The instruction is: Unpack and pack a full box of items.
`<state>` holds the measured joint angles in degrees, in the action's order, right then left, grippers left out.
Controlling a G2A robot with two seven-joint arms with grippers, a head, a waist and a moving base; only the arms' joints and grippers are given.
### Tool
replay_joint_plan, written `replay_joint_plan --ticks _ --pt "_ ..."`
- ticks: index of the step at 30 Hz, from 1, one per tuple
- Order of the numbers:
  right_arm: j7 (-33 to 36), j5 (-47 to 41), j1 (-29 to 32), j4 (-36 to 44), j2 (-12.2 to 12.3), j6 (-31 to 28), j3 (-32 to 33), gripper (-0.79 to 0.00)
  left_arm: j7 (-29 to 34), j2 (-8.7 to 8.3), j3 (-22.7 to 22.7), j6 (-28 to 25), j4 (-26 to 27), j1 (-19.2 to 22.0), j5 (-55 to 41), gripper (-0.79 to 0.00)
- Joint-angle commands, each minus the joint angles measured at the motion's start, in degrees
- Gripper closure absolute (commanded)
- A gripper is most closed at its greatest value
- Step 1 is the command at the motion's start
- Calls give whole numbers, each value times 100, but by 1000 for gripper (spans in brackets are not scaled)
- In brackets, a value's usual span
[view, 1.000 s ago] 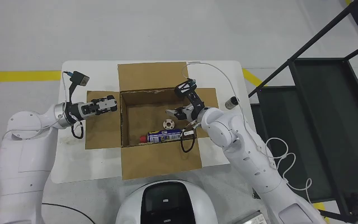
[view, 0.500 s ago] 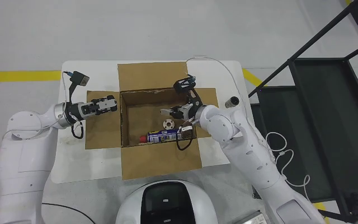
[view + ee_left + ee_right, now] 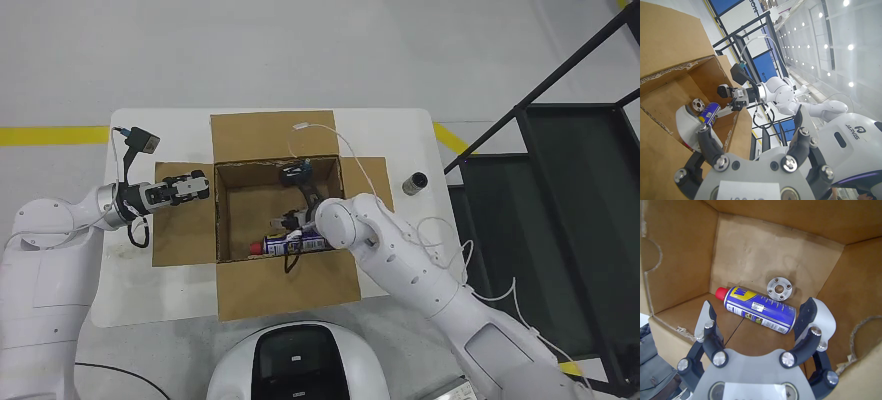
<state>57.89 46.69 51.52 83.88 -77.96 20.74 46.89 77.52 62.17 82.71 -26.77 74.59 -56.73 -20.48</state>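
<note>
In the box (image 3: 285, 288) 1 spray can (image 3: 759, 311) lies flat just beside 1 metal flange (image 3: 779, 289); the right gripper (image 3: 757, 307) hangs above them, fingers apart; the left gripper (image 3: 192, 187), also spread, is over the box's flap.

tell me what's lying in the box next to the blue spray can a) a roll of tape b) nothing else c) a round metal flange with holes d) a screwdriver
c: the right wrist view shows a round metal flange with a centre hole and four small holes lying flat on the floor of the box, right beside the blue spray can.
</note>
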Motion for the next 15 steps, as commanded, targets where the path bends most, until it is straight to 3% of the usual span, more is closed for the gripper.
replay_joint_plan --ticks 1,15 --pt "-100 -121 -112 -227 -52 131 -15 -785 0 0 0 0 0 0 0 -785" --pt "-112 -156 -144 -275 -68 124 -33 -785 0 0 0 0 0 0 0 -785"
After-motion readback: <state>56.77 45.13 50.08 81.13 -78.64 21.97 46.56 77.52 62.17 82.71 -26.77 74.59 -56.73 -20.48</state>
